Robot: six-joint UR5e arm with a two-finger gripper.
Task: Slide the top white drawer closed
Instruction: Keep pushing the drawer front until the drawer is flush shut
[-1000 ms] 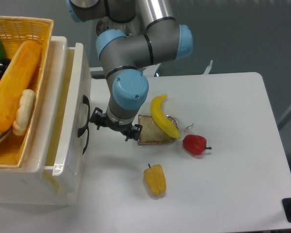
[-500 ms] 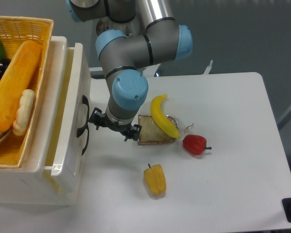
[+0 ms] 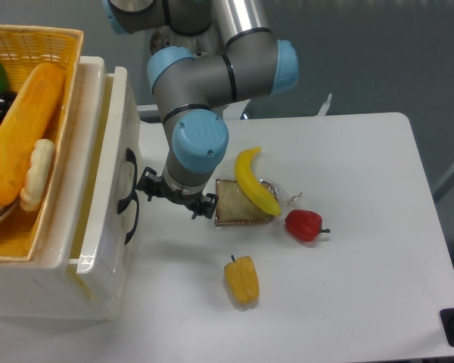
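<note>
Camera: top white drawer point(image 3: 110, 174) handle-front faces right, long axis front-to-back.

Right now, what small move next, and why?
Probably keep pushing left: the gripper sits beside the front panel of the top white drawer, near its black handle, and a gap of yellow-lit interior shows it is not fully shut.

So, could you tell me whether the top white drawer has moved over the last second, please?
Yes: the top white drawer has slid slightly left, toward closed. Its front panel now sits further from the toast, with the hand following it.
</note>
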